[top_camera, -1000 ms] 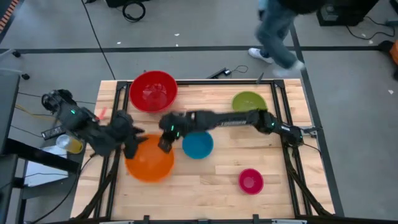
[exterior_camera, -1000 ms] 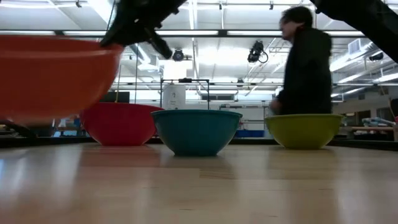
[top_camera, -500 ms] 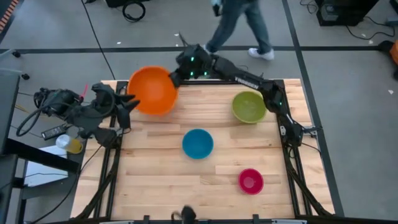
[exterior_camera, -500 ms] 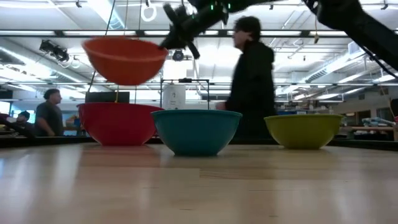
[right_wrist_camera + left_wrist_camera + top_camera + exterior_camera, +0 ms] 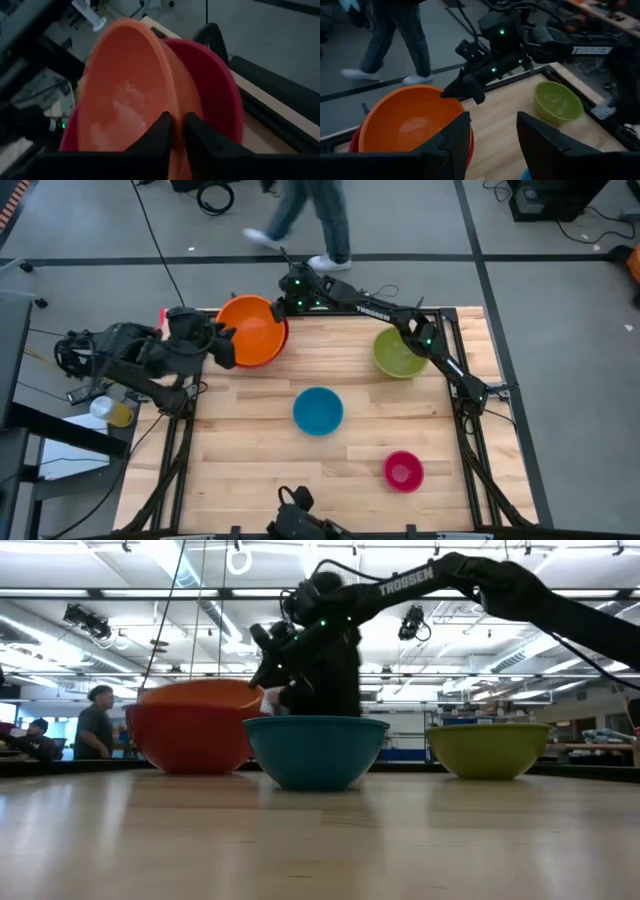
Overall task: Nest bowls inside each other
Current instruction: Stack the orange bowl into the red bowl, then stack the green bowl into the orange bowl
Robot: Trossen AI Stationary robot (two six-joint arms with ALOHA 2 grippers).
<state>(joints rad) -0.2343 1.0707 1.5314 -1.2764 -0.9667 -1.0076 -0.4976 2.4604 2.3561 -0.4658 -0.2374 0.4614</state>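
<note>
behind the wooden table (image 5: 330,470) a person (image 5: 315,220) passes; the orange bowl (image 5: 250,330) is set into the red bowl (image 5: 220,95), its rim pinched by the right gripper (image 5: 177,131); the left gripper (image 5: 492,135), spread, waits beside it.

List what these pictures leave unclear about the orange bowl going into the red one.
- High view: red bowl covered by the orange bowl.
- Low view: whether orange is fully seated, rims overlap.
- Right wrist view: right gripper straddles the orange rim; contact unclear.
- High view: left gripper fingers too small.
</note>
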